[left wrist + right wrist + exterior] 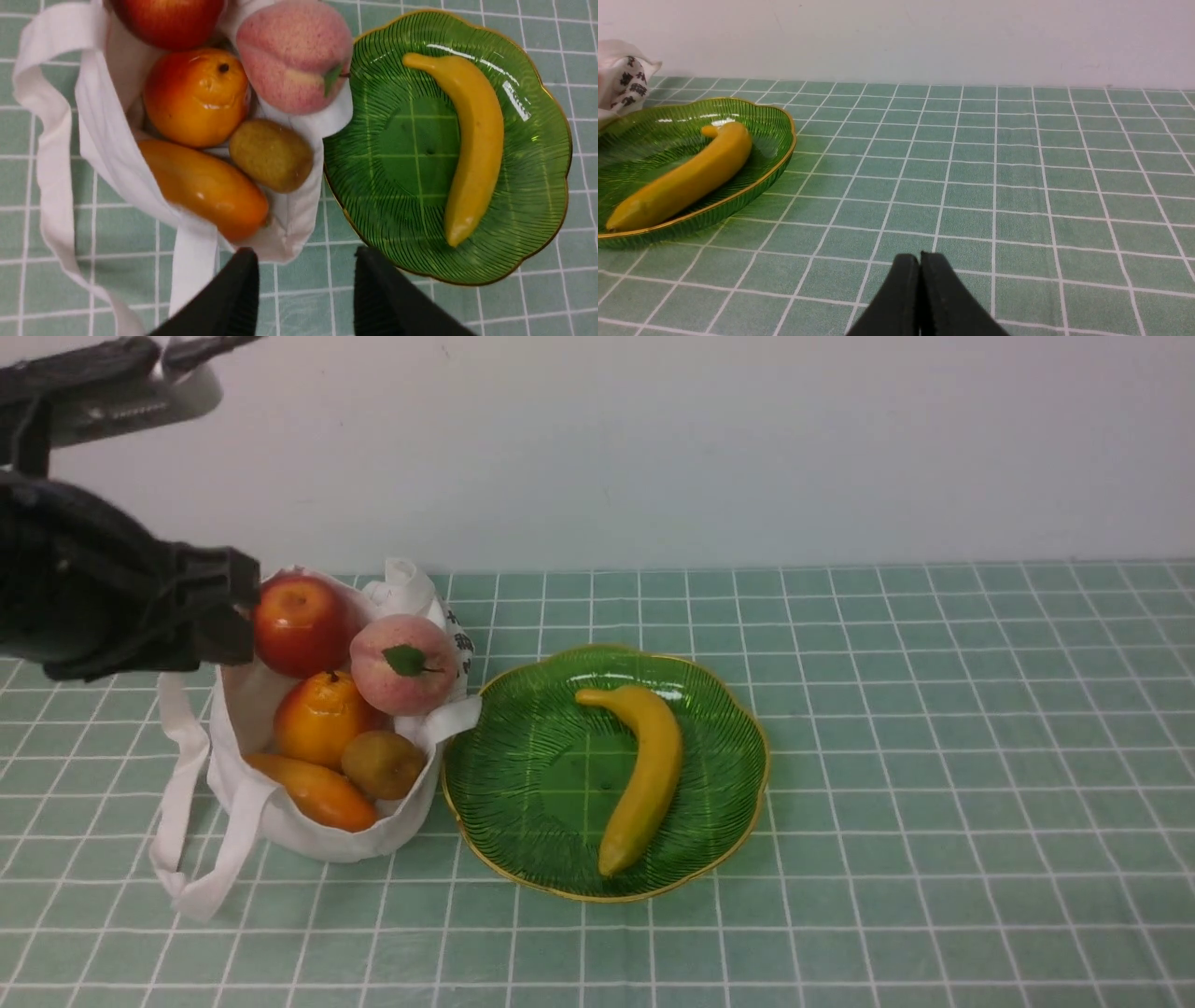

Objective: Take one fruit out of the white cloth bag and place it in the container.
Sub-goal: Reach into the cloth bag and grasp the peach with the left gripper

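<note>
Across the green-tiled bench [934,756], we are watching the container [719,756] sitting mid-bench with a banana [644,765] lying across it. The white cloth bag [308,835] is slumping against its rim on the side nearer the bench's left edge. Our left gripper [306,261] is hovering above the bag's near side, jaws spread and gripping nothing. Our right gripper [920,266] is waiting clenched and empty toward the bench's right side. The fruit [403,665], a leafed peach, is perching at the bag's mouth on the container side, just beside an apple [301,625]. We are judging that an off-centre pinch risks rolling it away, jostling the apple, or dragging the soft bag.
</note>
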You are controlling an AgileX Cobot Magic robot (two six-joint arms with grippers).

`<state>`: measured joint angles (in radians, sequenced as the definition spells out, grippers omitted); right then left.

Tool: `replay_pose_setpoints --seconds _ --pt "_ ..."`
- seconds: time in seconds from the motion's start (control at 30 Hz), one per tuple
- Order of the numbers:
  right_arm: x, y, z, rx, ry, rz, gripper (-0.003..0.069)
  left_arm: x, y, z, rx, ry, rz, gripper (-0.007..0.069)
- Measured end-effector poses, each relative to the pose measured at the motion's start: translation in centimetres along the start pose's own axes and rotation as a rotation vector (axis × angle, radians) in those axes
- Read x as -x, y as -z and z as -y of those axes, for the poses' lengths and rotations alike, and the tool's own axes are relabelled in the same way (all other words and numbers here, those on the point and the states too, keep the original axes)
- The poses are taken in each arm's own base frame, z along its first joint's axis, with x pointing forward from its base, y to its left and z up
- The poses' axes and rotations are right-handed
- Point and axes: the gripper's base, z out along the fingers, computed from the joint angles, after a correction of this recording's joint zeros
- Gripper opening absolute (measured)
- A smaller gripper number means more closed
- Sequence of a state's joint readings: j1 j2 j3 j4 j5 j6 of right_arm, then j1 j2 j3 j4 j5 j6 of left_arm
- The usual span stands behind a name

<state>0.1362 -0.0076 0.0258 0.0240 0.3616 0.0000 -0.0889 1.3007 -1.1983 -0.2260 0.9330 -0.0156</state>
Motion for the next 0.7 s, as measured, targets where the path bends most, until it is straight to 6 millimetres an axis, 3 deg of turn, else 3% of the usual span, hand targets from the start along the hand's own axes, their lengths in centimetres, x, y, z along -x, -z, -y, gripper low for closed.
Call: replay_pose_setpoints --seconds 0.3,0.53,0.7 --pt "0.0 0.0 0.0 0.000 0.000 0.000 -0.0015 3.4 -8.2 3.1 -0.075 -0.270 -0.137 0.0656" --pt "0.0 0.0 0.0 0.000 0.000 0.000 -0.0015 5.4 -13.4 2.5 0.012 -0.374 -0.115 0.0682" --pt "0.0 0.0 0.0 0.000 0.000 0.000 -0.0015 5.5 -15.7 2.1 0.031 -0.365 -0.107 0.0683"
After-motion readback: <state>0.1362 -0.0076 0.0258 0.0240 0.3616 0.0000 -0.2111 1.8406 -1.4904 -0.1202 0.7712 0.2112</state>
